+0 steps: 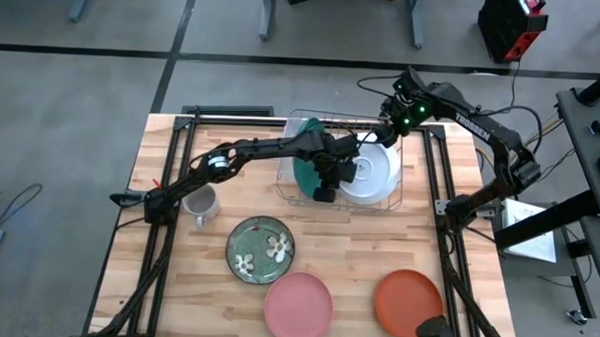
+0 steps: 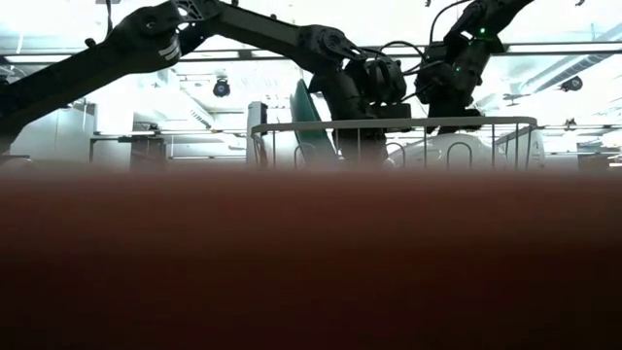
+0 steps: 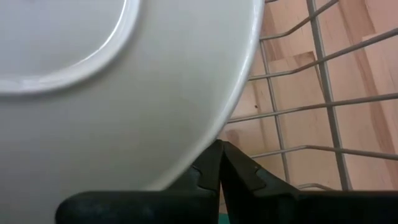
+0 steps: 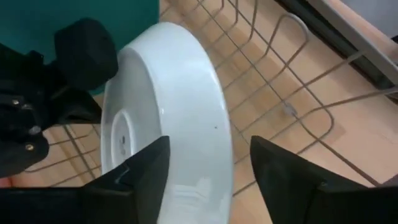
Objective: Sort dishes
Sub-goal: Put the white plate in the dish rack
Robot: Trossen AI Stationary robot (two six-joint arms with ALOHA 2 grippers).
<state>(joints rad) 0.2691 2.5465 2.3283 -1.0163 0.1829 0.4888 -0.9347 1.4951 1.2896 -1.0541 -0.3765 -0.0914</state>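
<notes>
A white bowl [image 1: 372, 171] stands on edge in the wire dish rack [image 1: 406, 142], its underside [image 3: 124, 93] facing my left gripper. A teal plate [image 1: 305, 161] stands upright at the rack's left end. My left gripper [image 3: 219, 149] is shut, its tips right at the bowl's outer wall near the rim. My right gripper [image 4: 210, 142] reaches into the rack from the far right and is open. Its fingers stand on either side of the bowl's rim [image 4: 208, 180], with a gap showing beside one finger [image 4: 280, 174]. My left gripper's shut fingertips [image 3: 211, 163] stand against the edge of the bowl's outer wall [image 3: 205, 134], coming from the bowl's underside. I cannot tell whether they touch it. My right gripper straddles the bowl's rim; whether its other finger [image 4: 146, 171] touches the wall cannot be told.
On the table's near half lie a dark green flowered plate [image 1: 260, 249], a pink plate [image 1: 298, 306] and an orange-red plate [image 1: 408, 302]. A small grey mug [image 1: 201, 203] stands left of the rack. The rack's wires [image 3: 323, 106] enclose both grippers.
</notes>
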